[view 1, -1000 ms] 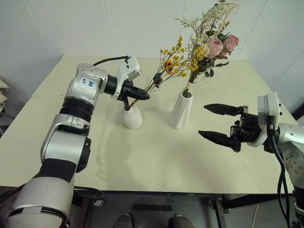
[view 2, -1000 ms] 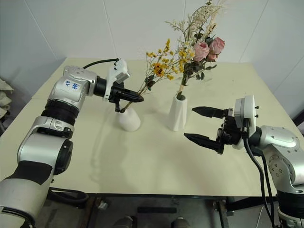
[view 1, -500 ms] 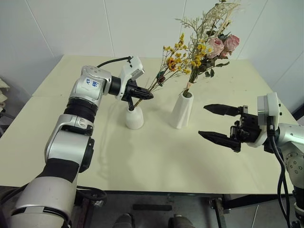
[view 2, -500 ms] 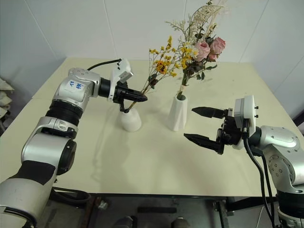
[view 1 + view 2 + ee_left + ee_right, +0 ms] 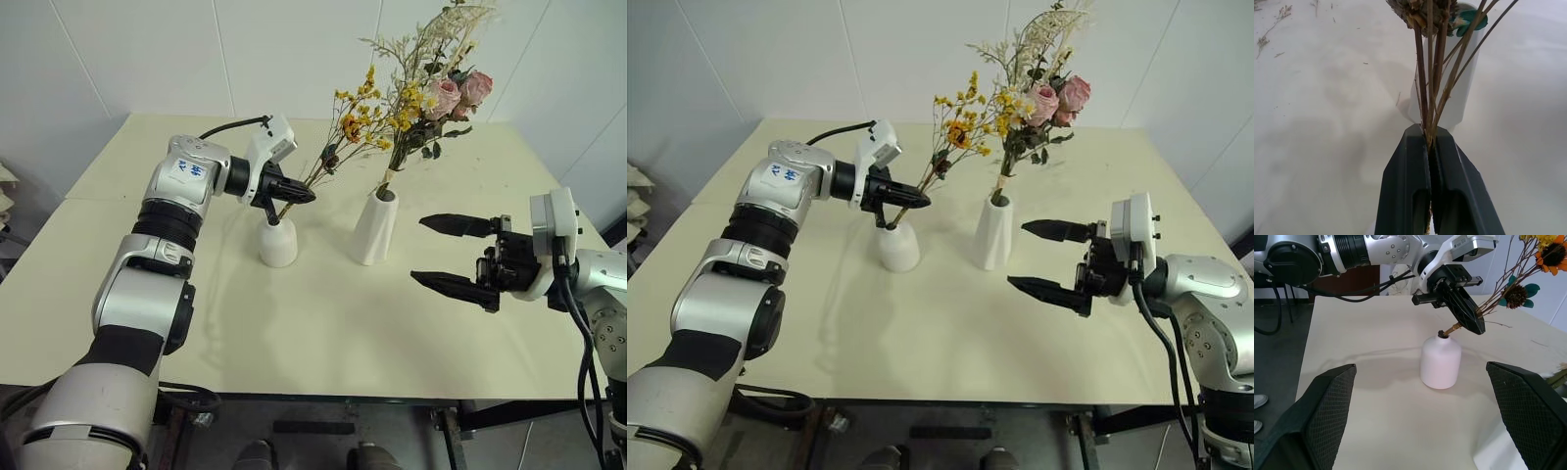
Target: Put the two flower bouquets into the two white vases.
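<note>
Since a second ago the left gripper [image 5: 294, 195] has held its load nearly still, keeping the stem ends over the short rounded vase [image 5: 277, 243], which itself sits a little farther back on the table [image 5: 323, 323] than it did. Its black fingers are clamped flat on the thin brown stems of the small yellow-orange bunch [image 5: 364, 108].

Those stems run on a slant from the vase's small top hole, at about seven o'clock of the gripper, up toward two o'clock where the tiny blooms fan out. From the right wrist view the cut ends appear to sit just inside the hole (how deep, I cannot tell). Judging by that, the coming move turns on tipping the long axis upright and pushing down along it before letting go; the left arm is plainly the nearer one.

At three o'clock of the short vase stands the tall tapered vase [image 5: 374, 229], already holding the rose and daisy bunch [image 5: 446, 73]. Both vases look matte, smooth and stiff; the stems look dry and wiry.

Well apart at four o'clock, the right gripper [image 5: 453, 253] hangs with its fingers spread wide, empty.
</note>
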Robot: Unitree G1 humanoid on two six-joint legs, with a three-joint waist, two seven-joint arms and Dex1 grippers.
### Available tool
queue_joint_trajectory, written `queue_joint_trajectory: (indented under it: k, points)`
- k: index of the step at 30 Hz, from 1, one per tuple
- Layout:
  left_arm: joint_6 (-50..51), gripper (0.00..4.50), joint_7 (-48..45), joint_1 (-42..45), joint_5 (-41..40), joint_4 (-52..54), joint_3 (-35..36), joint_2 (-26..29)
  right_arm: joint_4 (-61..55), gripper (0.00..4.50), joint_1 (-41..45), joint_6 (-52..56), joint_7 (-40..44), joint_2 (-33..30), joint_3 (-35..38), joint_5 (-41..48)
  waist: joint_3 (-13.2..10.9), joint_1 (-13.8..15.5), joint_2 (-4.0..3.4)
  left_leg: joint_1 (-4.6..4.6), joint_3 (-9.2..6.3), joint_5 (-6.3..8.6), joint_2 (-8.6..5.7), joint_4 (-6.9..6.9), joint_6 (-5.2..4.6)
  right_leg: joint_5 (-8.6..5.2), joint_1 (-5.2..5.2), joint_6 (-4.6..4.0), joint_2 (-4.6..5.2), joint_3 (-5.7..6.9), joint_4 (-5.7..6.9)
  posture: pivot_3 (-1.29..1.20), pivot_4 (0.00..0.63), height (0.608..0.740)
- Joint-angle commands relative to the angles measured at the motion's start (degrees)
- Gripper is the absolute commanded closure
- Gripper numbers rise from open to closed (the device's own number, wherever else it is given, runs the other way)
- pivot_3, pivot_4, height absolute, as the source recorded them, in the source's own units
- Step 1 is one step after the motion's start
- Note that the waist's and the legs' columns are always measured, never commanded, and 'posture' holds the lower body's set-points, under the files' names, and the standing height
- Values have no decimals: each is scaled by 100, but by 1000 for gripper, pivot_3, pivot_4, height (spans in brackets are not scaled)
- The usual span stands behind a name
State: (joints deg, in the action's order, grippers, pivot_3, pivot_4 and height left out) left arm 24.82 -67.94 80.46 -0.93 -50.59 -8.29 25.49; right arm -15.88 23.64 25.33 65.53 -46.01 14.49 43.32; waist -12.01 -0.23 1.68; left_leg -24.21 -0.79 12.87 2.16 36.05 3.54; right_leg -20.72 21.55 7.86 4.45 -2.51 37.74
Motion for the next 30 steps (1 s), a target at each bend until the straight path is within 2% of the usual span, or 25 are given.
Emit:
queue_joint_trajectory:
  k: [1, 12, 23, 30]
  points:
    - [-116, 4457, 64, 143, -238, 94, 325, 54, -88, 0, 62, -15, 33, -84, 29, 28, 0, 0, 0, 0, 0, 0, 0, 0, 0, 0, 0, 0, 0, 0, -1, 0, 150, 740]
    - [-31, 4457, 166, -211, -848, 470, 924, 1, -43, 0, 110, -6, 18, -72, -31, 20, 0, -3, 0, 1, 0, 0, 0, 2, 1, 0, 0, 0, 0, 0, 3, 0, 150, 740]
    - [-354, 4457, -401, -995, -1880, 1088, 1586, -58, -65, 0, 84, 4, -29, -78, 5, 18, 0, 2, 0, 1, 0, -2, 1, 8, 3, 0, 0, 0, 1, 0, 8, 0, 150, 740]
    - [-901, 4457, -366, -1107, -2224, 677, 2040, -90, -29, 0, 87, -5, -23, -61, 1, 29, 0, -1, -1, 1, -1, -2, 1, 13, 2, 0, -1, 0, 1, 0, 12, 0, 150, 740]
